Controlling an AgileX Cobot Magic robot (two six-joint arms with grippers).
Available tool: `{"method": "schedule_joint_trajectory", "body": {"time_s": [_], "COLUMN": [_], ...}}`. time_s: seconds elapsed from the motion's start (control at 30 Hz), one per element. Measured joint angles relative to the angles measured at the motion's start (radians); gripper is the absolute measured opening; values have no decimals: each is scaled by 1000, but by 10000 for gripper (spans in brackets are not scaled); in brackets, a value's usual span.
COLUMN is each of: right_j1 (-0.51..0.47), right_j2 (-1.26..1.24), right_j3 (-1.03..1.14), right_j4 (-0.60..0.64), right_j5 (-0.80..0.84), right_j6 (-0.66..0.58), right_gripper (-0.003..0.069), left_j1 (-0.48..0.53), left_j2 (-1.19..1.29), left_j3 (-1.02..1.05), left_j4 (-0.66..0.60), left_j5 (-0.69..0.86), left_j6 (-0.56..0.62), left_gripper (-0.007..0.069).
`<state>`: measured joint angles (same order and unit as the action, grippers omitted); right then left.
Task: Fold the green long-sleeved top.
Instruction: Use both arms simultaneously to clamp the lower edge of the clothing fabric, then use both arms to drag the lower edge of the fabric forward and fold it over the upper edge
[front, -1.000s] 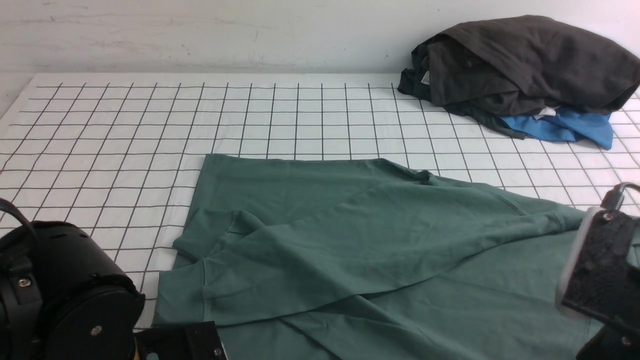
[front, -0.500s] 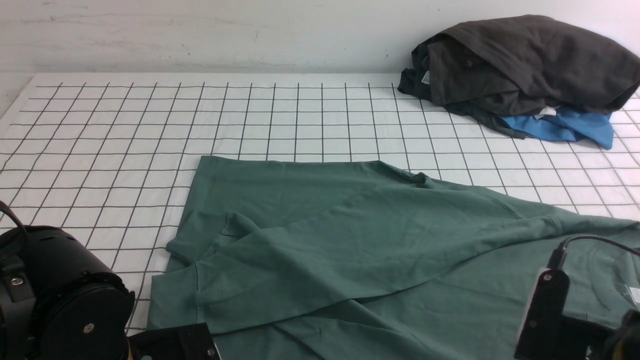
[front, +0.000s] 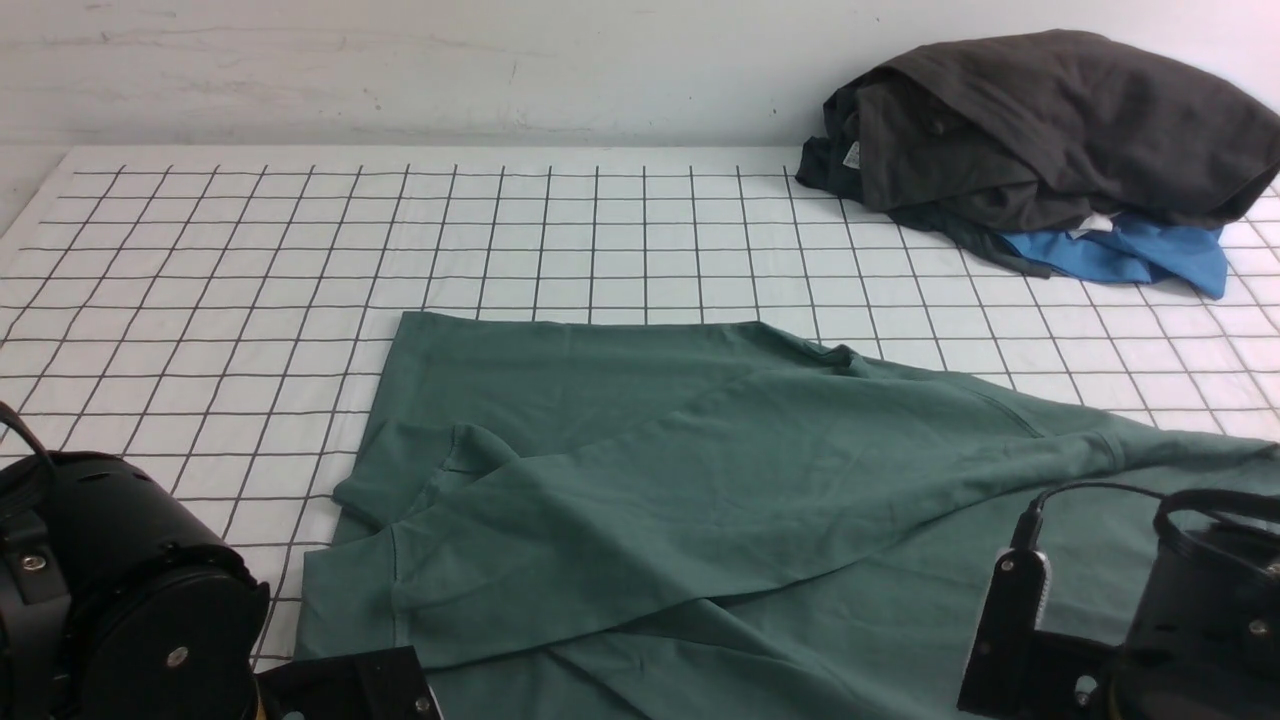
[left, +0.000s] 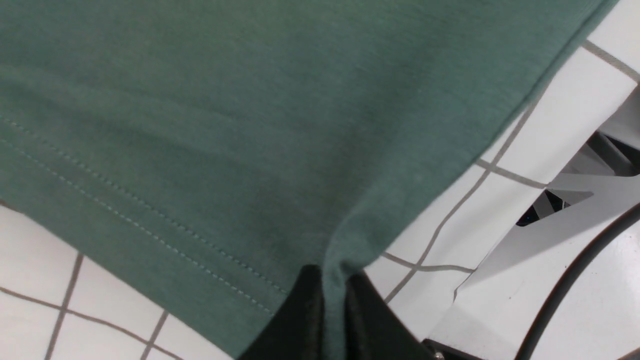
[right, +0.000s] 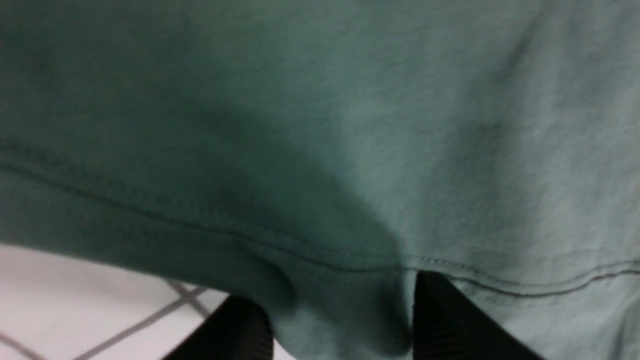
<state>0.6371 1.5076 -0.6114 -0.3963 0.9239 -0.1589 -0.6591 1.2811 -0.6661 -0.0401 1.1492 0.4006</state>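
Note:
The green long-sleeved top (front: 700, 470) lies spread on the gridded table, with one sleeve folded across its body. My left gripper (left: 332, 272) is shut on a pinch of the top's stitched hem edge (left: 225, 125) near a corner. In the right wrist view, the jaws of my right gripper (right: 340, 300) stand apart, with a bulging fold of the top's hem (right: 350, 125) filling the gap between its black fingers (right: 440, 315). In the front view only the arm bodies show: the left arm (front: 120, 580) low at the left, the right arm (front: 1150, 620) low at the right.
A dark grey-black garment (front: 1050, 130) is piled on a bright blue one (front: 1130, 255) at the far right by the wall. The white checked tablecloth (front: 200, 260) stretches to the left and behind the top. A white frame part (left: 575, 200) sits at the table's near edge.
My right arm has dropped and come inward to the lower right, over the top's near edge. The top's left side slid slightly left and nearer. The left arm has hardly moved.

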Motion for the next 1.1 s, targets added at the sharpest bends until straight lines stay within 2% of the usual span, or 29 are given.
{"method": "schedule_joint_trajectory", "body": {"time_s": [0.2, 0.23, 0.3, 0.53, 0.7, 0.87, 1.1], "right_j1": [-60, -62, -62, -81, -169, -291, -383], "right_j2": [-1, -5, -14, -69, -59, 30, 196], "right_j3": [-7, -16, -32, -225, -389, -580, -782], "right_j4": [27, 39, 54, 115, 141, 239, 304], "right_j5": [-7, 6, 24, 247, 284, 299, 304], "right_j6": [-42, -61, -86, -297, -385, -485, -529], "right_gripper": [55, 29, 19, 13, 13, 13, 13], "left_j1": [0, 0, 0, 21, 139, 316, 416], "left_j2": [0, 0, 0, 0, 6, 115, 367], "left_j3": [0, 0, 0, -65, -213, -426, -728], "left_j4": [-2, -2, -1, 76, 107, 86, 67], "left_j5": [0, 0, 0, 24, 34, 28, -4], "left_j6": [0, 0, 0, -76, -58, 61, 79], "left_gripper": [2, 2, 2, 4, 14, 14, 14]}}
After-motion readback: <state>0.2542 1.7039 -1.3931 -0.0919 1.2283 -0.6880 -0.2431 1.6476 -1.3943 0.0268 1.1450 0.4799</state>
